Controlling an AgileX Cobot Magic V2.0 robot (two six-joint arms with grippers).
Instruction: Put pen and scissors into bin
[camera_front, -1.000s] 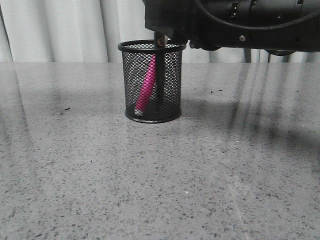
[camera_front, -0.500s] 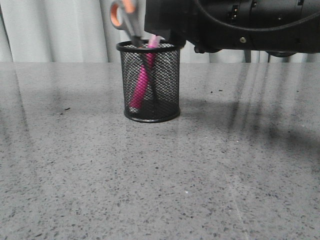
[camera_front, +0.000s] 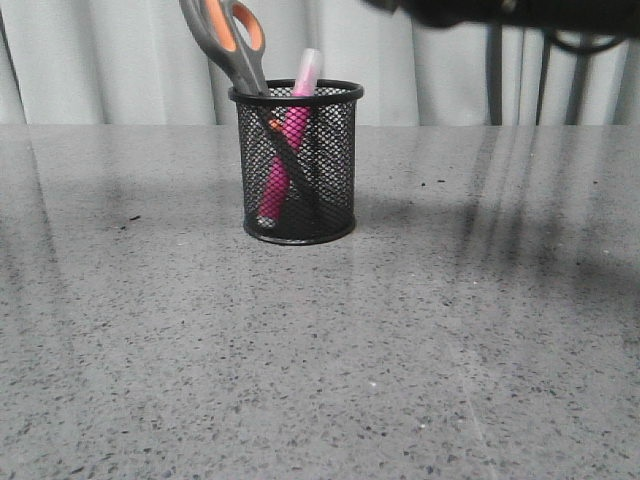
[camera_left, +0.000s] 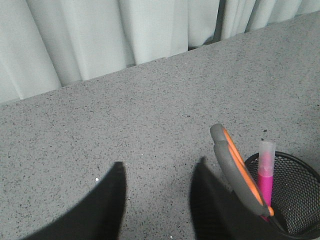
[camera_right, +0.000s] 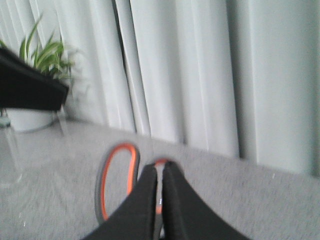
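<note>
The black mesh bin (camera_front: 297, 165) stands on the grey table. The pink pen (camera_front: 290, 150) leans inside it, its whitish cap poking above the rim. The scissors (camera_front: 228, 42) also stand in the bin, blades down, with the grey-and-orange handles leaning out to the left. My left gripper (camera_left: 159, 172) is open and empty, just beside the bin (camera_left: 300, 200), scissors (camera_left: 239, 170) and pen (camera_left: 265, 167). My right gripper (camera_right: 160, 169) hovers behind the scissors' handles (camera_right: 116, 180), its fingers a narrow slit apart and holding nothing. In the front view only the right arm (camera_front: 500, 10) shows, high up.
Pale curtains (camera_front: 120, 60) hang behind the table's far edge. A potted plant (camera_right: 44, 55) stands off to one side in the right wrist view. The speckled tabletop (camera_front: 320, 360) stretches in front of the bin.
The right arm has lifted up and away from above the bin. The scissors now stand free in the bin, leaning left, and the bin has shifted slightly left.
</note>
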